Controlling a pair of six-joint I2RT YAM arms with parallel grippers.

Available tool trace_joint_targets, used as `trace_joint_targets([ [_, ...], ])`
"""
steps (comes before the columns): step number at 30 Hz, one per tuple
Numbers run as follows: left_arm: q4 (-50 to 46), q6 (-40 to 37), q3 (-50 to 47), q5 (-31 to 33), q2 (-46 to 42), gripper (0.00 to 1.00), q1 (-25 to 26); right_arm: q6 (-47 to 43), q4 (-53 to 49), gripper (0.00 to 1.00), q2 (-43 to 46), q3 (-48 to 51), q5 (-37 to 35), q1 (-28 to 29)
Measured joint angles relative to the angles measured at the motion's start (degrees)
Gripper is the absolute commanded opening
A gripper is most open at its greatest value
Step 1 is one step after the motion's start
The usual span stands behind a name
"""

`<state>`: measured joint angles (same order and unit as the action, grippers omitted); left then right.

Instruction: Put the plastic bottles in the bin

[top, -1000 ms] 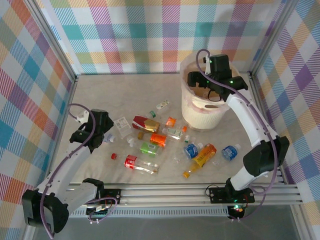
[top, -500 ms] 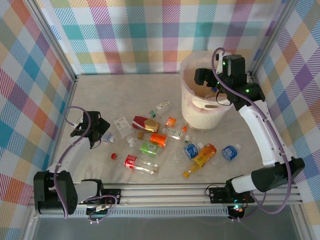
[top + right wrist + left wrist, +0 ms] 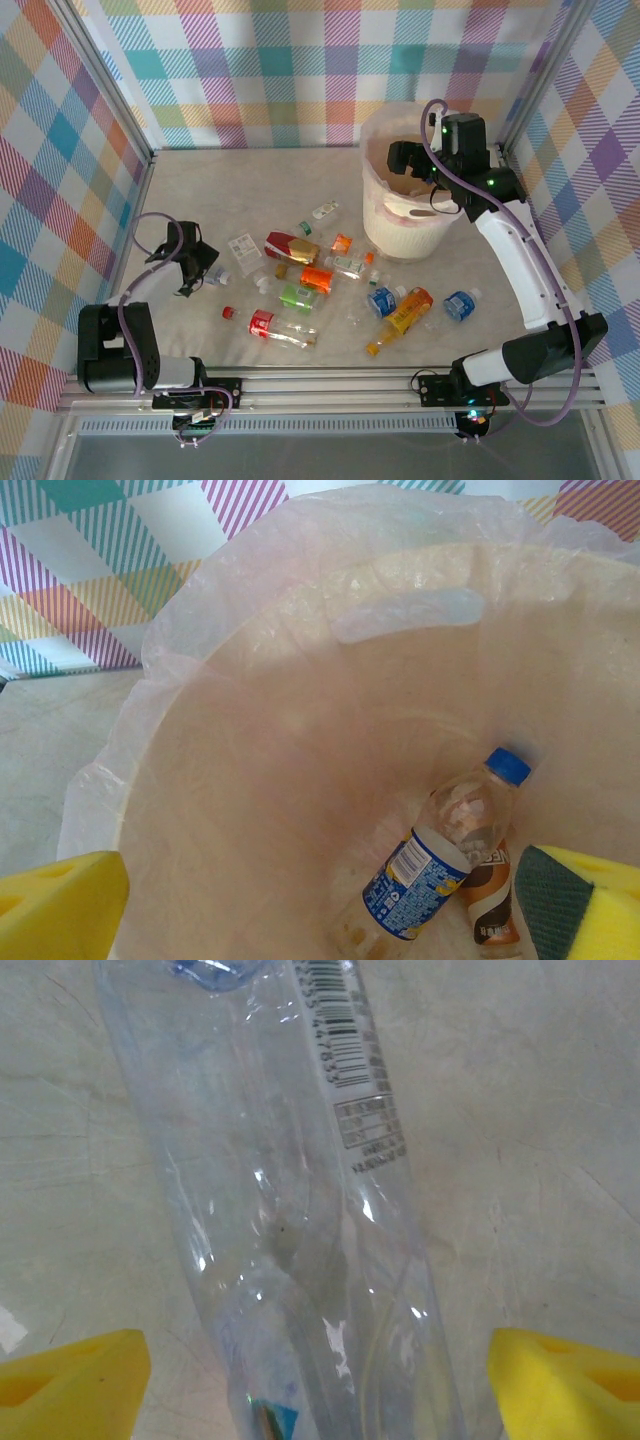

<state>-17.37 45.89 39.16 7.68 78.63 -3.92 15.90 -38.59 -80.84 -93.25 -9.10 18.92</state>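
Observation:
Several crushed plastic bottles lie mid-table, among them a red-labelled one (image 3: 291, 245), an orange one (image 3: 316, 277), a green one (image 3: 298, 296) and a blue one (image 3: 380, 300). My left gripper (image 3: 197, 265) is open, low over a clear bottle (image 3: 290, 1210) that lies between its yellow fingertips (image 3: 70, 1380) without visible contact. The right gripper (image 3: 405, 160) hangs open and empty over the cream-pink bin (image 3: 400, 228). Down inside the bin (image 3: 250, 780) lie a blue-labelled, blue-capped bottle (image 3: 440, 865) and a brown-labelled one (image 3: 490, 895).
Further bottles lie nearer the right arm: an orange juice one (image 3: 403, 315) and a blue one (image 3: 458, 304). A flat clear packet (image 3: 243, 247) sits beside the left gripper. Checked walls and metal posts ring the table.
The right gripper has shifted right and a little higher over the bin. The left arm has folded back toward its base while its gripper came down low by the clear bottle.

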Motion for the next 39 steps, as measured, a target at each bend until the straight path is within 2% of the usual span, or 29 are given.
trace_joint_targets([
  [5,2.47,0.13,0.00,-1.14,3.72,0.80,-0.52,0.02,0.15,1.00,0.00,0.66,0.20,0.00],
  [10,2.51,0.42,0.11,-0.90,5.29,0.63,-0.90,0.20,0.15,1.00,0.00,0.68,0.24,0.00],
  [15,1.53,0.70,0.42,-0.22,5.42,0.50,-1.11,0.20,0.15,1.00,-0.13,0.68,0.42,0.00],
  [20,2.47,-0.33,1.51,-0.76,5.49,0.46,-1.11,0.22,0.15,1.00,-0.22,0.68,1.05,0.00],
  [24,0.61,-2.64,2.27,-0.74,1.68,0.44,-1.09,0.48,0.17,1.00,-0.22,0.68,1.77,0.00],
  [29,-0.68,-6.51,4.11,-1.31,-8.11,0.38,-0.09,1.29,0.59,1.00,-0.22,0.70,3.76,0.00],
  [33,-0.39,-9.22,6.49,-2.69,-14.49,0.37,3.72,1.81,2.40,1.00,-0.22,1.66,6.60,0.00],
  [39,3.28,-14.71,10.16,-5.05,-17.84,0.36,14.60,3.26,4.66,1.00,-0.09,4.00,12.48,0.20],
])
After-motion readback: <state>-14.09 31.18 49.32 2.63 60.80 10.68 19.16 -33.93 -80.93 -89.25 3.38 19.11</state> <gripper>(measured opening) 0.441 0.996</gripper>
